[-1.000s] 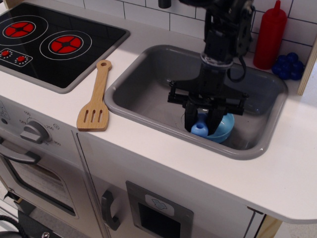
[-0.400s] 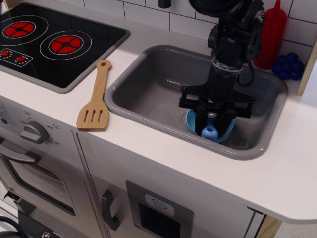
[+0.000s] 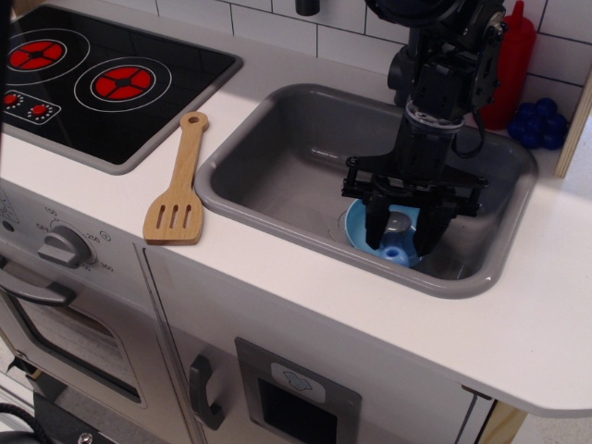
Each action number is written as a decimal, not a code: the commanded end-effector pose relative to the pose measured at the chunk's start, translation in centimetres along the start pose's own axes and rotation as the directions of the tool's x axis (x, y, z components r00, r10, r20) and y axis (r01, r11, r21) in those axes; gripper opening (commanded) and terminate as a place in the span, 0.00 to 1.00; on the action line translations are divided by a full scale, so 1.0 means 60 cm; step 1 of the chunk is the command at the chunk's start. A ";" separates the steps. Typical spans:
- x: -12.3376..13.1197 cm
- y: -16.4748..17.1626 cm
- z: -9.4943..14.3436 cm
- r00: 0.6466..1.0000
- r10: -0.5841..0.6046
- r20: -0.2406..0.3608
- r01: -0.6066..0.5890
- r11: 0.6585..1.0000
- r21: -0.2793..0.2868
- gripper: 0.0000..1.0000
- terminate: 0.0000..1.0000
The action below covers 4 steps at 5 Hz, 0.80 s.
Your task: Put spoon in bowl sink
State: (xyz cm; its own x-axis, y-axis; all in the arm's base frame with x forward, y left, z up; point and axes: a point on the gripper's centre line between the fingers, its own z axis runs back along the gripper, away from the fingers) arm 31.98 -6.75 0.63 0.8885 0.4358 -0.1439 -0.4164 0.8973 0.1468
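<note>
The spoon (image 3: 396,237) lies in the light-blue bowl (image 3: 357,226), its grey scoop toward the back and its blue handle toward the front rim. The bowl stands on the floor of the grey sink (image 3: 277,166), at its front right. My gripper (image 3: 404,231) hangs straight down over the bowl, open, with one finger on each side of the spoon and not closed on it. The gripper hides much of the bowl.
A wooden slotted spatula (image 3: 179,185) lies on the white counter left of the sink. The black stovetop (image 3: 102,74) is at the far left. A red bottle (image 3: 511,55) and blue grapes (image 3: 539,120) stand behind the sink at the right.
The gripper carried the spoon to the right over the bowl and opened. The spoon went from hanging in the jaws to lying in the bowl.
</note>
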 end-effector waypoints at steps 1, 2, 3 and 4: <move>0.009 0.002 0.062 0.999 0.008 0.048 -0.005 0.998 -0.062 1.00 0.00; 0.008 0.016 0.087 0.997 0.015 0.080 -0.007 0.995 -0.097 1.00 0.00; 0.004 0.040 0.119 0.973 0.035 0.227 0.000 0.989 -0.151 1.00 0.00; 0.014 0.066 0.145 0.929 0.098 0.356 -0.035 0.983 -0.179 1.00 0.00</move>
State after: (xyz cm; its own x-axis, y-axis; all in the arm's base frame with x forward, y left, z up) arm 32.64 -3.80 7.44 0.8691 0.4610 0.1793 -0.4697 0.8828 0.0074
